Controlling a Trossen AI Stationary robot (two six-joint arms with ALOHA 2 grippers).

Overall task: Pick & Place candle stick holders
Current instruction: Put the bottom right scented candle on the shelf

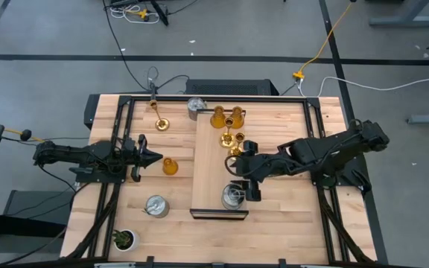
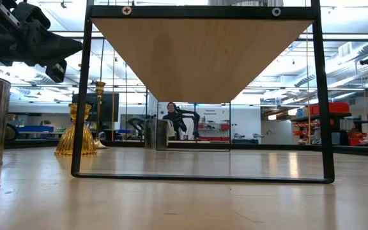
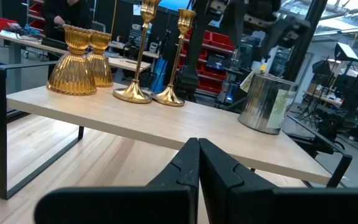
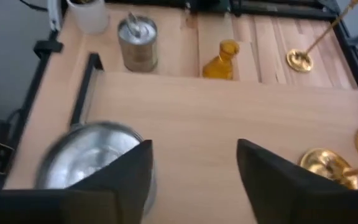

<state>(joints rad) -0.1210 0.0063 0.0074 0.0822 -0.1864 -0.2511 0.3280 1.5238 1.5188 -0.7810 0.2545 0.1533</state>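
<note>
Right gripper [image 1: 243, 182] hangs over the raised shelf [image 1: 208, 195], fingers spread wide and holding nothing, a silver holder [image 1: 234, 196] on the shelf just below and beside it; in the right wrist view that holder [image 4: 92, 163] sits at one fingertip, not between the two. Near the same gripper, farther along the shelf, stand two gold holders [image 1: 230, 138] and two amber holders [image 1: 218, 117] at the far end, close together. Left gripper [image 1: 149, 156] is over the desk [image 1: 110, 112] off the shelf, fingers pressed together, empty; an amber holder [image 1: 170, 166] stands just ahead of its tip. Well ahead of it toward the desk's far edge is a gold holder [image 1: 160, 123], and off to its side a silver holder [image 1: 156, 206] near the small potted plant [image 1: 124, 239]. Another silver holder [image 1: 196, 105] sits at the shelf's far corner. Judgement: shelf is being filled, several holders left on the desk. Risks: the wide right gripper moving off could clip the silver holder's rim and shove it toward the shelf's near edge; a swing toward the gold holders could tip those thin stems. The left gripper, if it advances closed, would knock the amber holder over rather than straddle it.
</note>
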